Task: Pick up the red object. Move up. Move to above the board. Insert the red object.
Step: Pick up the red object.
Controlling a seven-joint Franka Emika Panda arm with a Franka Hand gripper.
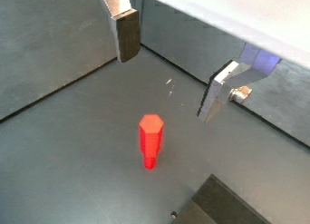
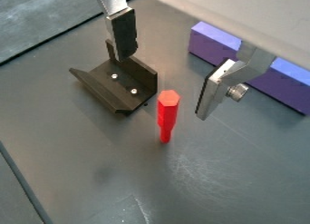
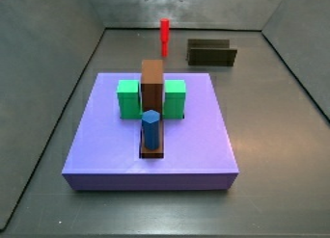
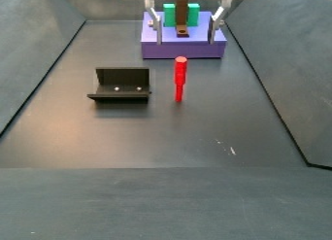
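The red object (image 4: 181,79) is a thin red stick standing upright on the dark floor, apart from the board; it also shows in both wrist views (image 1: 150,141) (image 2: 168,115) and far back in a side view (image 3: 164,35). My gripper (image 1: 169,82) (image 2: 168,81) hangs open above it, with one finger on each side and higher than its top, touching nothing. In a side view the gripper (image 4: 185,22) is at the top edge. The board (image 3: 103,136) (image 4: 162,50) is a large purple-blue slab; one corner shows in a wrist view (image 2: 230,48).
On the board stand a brown block (image 3: 152,80), two green blocks (image 3: 127,97) and a blue peg (image 3: 151,128). The dark fixture (image 4: 120,85) (image 2: 118,85) stands on the floor beside the red stick. Grey walls enclose the floor.
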